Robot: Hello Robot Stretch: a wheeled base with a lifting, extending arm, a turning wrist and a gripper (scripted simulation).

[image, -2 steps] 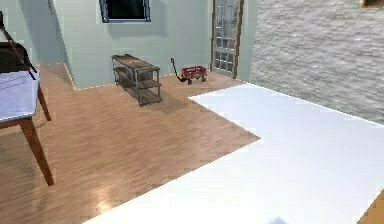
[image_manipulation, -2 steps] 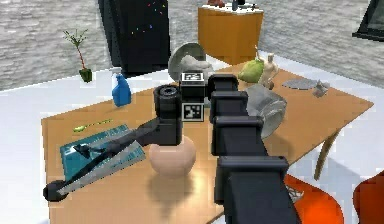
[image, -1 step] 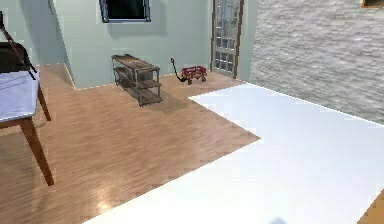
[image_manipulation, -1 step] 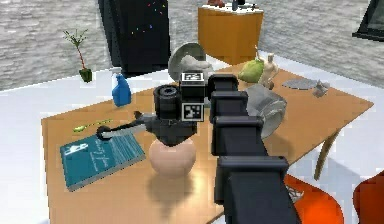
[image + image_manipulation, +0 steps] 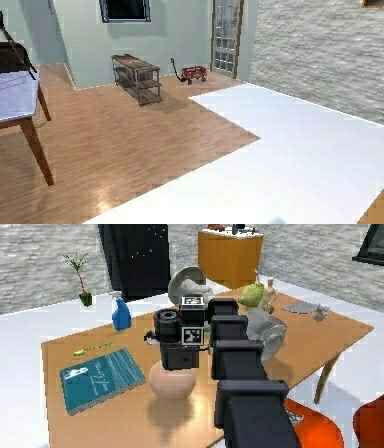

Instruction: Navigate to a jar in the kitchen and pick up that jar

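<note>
Reaching out across a wooden table (image 5: 315, 332), the Stretch robot's arm (image 5: 245, 394) brings its gripper (image 5: 163, 332) to a rounded pink vessel (image 5: 172, 384). By its shape this is probably the jar it was sent for. The vessel stands on the tabletop just beside a blue book (image 5: 100, 379), toward the table's near side.

Whether the gripper touches the vessel or holds anything cannot be told, and the set of its jaws cannot be read either.

The vessel looks like glazed pottery: stiff, smooth, likely slippery and easily broken if knocked over, though probably not heavy. Its belly is wide, so the narrower neck just above appears the surer place to take hold.

A grey glass jar (image 5: 265, 329) crowds the arm's other side and could be bumped if the arm swings. A blue spray bottle (image 5: 121, 314) stands farther out on the table, and a small potted plant (image 5: 80, 279) lies beyond it. Orange chairs (image 5: 320, 429) sit at the table's near corner.

Ahead of the robot, a low rack (image 5: 137, 77) and a red wagon (image 5: 193, 72) stand by the far wall, well apart from the work.
</note>
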